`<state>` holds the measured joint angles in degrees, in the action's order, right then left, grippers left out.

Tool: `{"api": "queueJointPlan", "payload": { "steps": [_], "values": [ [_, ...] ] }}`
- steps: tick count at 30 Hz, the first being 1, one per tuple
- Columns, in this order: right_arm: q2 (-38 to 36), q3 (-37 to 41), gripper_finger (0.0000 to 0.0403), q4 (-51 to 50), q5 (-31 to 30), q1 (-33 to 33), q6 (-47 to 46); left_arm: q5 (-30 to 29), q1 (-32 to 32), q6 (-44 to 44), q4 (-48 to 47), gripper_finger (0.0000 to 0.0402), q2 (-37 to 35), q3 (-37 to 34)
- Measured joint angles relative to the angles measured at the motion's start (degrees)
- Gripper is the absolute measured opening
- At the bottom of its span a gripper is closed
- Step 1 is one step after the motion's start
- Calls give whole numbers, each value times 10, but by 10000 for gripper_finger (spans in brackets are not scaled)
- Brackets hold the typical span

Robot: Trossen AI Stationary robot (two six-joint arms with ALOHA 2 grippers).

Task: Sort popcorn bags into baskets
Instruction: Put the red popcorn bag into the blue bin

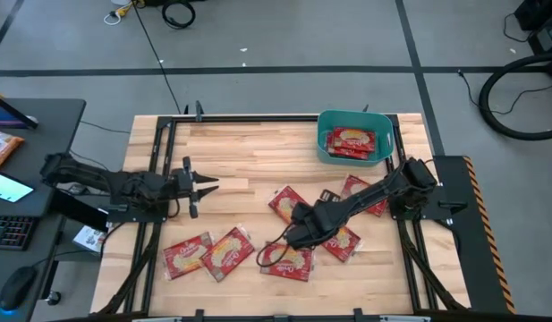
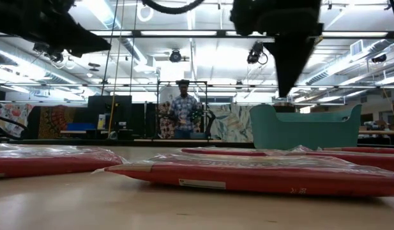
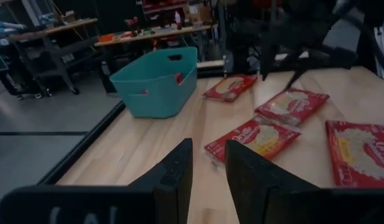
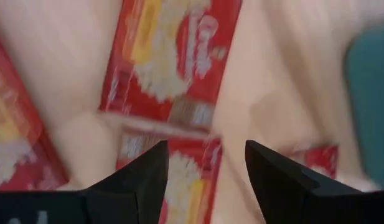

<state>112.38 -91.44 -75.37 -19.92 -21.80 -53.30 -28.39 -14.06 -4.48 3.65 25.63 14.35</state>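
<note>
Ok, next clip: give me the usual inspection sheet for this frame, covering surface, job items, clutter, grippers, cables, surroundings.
Surface: pale wooden table in a black frame.
Job's things: teal basket at the table's far right, with red popcorn bags already inside; about seven more red popcorn bags lie loose across the table's near half.
Clutter: nothing seen on the table.
Grippers: right gripper open, over the loose bags at centre right, holding nothing; left gripper at mid-left over bare wood, fingers slightly apart, empty.
Cables: black cable runs across the floor to the table's far edge; a coil lies on the floor at right.
Surroundings: desk with keyboard and mouse at left; a person stands far behind the table.
</note>
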Motion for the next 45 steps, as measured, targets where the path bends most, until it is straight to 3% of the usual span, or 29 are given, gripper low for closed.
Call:
{"api": "queueJointPlan", "payload": {
  "steps": [11,18,24,36,41,45],
  "values": [
    [-1,75,222,103,119,-11,-58,-1,0,9,-43,98,-28,0],
    [0,75,222,109,127,-38,-124,-1,0,9,-44,98,-28,0],
    [43,72,222,126,124,-70,-153,-1,0,9,-45,98,-28,0],
    [101,52,220,53,105,-91,-143,0,0,9,-48,98,-28,0],
    [105,56,197,57,108,-92,-121,3,0,9,-53,98,-28,0],
    [109,56,152,66,108,-93,-88,6,0,9,-56,98,-28,0]
  ]
}}
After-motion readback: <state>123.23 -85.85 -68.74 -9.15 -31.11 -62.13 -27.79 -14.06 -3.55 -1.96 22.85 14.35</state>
